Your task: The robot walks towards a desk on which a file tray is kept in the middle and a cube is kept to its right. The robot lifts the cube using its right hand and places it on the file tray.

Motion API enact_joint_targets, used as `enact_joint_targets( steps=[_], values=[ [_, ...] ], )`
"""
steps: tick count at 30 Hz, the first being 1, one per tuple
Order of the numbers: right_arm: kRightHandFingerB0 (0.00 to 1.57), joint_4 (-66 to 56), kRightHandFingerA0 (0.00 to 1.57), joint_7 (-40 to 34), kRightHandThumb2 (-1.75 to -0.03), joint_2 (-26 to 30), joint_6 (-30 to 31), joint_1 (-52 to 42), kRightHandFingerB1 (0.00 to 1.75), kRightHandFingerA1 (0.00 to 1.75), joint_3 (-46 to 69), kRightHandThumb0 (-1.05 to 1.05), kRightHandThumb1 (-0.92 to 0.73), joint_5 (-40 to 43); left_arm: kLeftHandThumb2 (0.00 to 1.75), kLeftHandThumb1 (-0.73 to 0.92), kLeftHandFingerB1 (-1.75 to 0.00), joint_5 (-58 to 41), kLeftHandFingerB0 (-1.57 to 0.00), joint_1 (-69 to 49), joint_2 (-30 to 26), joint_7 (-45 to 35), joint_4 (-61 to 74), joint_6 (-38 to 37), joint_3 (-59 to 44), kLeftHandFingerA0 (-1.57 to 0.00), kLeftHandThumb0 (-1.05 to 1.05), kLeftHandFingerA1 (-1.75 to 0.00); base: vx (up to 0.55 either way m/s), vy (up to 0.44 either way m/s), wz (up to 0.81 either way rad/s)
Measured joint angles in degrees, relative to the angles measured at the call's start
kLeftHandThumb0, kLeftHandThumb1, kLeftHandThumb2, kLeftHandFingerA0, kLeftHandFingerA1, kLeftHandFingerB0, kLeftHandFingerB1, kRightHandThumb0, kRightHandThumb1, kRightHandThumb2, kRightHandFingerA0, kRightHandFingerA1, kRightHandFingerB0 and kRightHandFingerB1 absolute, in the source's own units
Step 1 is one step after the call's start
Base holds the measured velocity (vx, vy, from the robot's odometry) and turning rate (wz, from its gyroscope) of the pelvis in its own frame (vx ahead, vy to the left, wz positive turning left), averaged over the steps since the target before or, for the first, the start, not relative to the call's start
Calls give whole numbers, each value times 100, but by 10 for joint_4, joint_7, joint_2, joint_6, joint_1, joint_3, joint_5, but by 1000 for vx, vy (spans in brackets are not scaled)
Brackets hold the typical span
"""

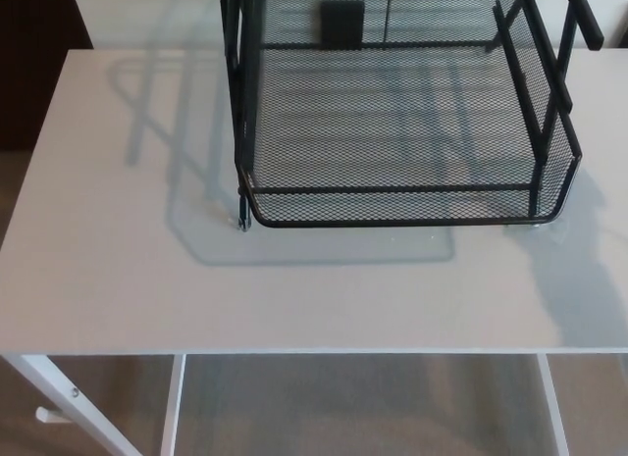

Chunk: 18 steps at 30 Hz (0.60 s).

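worktop [118, 279]: smooth, matte, pale slab with a straight front edge. It fills most of what we see, and the left part is bare.
frame [59, 397]: white metal legs under the front edge. The left one is slanted, with a small bolt in it.
floor [343, 407]: beige, and it looks like carpet to us.
shadow [196, 162]: soft grey bars and a rectangle lying on the worktop, just left of the tray.
file tray [392, 222]: black wire mesh with thicker black rods for rims and uprights and a rounded front corner. It sits on the worktop, middle to right.
dark block [341, 23]: flat-faced and squarish, up top within the tray's outline. It may be the cube, but through the mesh we can't tell if it's on the tray or behind it.
left hand, right hand: neither one is in the picture, so we can't tell whether the fingers are spread or closed.
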State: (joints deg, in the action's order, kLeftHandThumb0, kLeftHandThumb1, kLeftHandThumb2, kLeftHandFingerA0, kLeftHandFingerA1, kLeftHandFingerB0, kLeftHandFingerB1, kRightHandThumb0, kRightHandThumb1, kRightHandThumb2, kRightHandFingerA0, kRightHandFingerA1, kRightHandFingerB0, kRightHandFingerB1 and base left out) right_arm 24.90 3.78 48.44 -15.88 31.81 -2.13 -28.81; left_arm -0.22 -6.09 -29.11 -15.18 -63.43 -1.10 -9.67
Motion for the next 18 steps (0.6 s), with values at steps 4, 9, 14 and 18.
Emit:
enact_joint_targets(
  steps=[4,9,14,18],
  values=[
    [91,-8,90,4,-70,4,5,74,68,131,17,-18,-69,2,101,72,-44,1,-10,-4,-4,0,6,0,2,-26,-66,-55,0,0,0],
    [86,-11,89,7,-76,-7,17,171,67,163,19,-24,-67,1,101,73,-44,1,-10,-1,-4,0,2,0,6,-25,-66,-55,0,0,0],
    [92,-50,88,20,-76,-60,56,248,74,153,15,-20,-64,3,67,90,-32,1,-19,-5,-4,-1,14,0,7,-30,-62,-46,0,0,0],
    [95,-72,92,43,-72,-126,88,293,70,153,-17,-19,-68,6,101,71,-44,1,-11,-10,-5,-1,26,0,7,-26,-66,-56,0,0,0]
  ],
)
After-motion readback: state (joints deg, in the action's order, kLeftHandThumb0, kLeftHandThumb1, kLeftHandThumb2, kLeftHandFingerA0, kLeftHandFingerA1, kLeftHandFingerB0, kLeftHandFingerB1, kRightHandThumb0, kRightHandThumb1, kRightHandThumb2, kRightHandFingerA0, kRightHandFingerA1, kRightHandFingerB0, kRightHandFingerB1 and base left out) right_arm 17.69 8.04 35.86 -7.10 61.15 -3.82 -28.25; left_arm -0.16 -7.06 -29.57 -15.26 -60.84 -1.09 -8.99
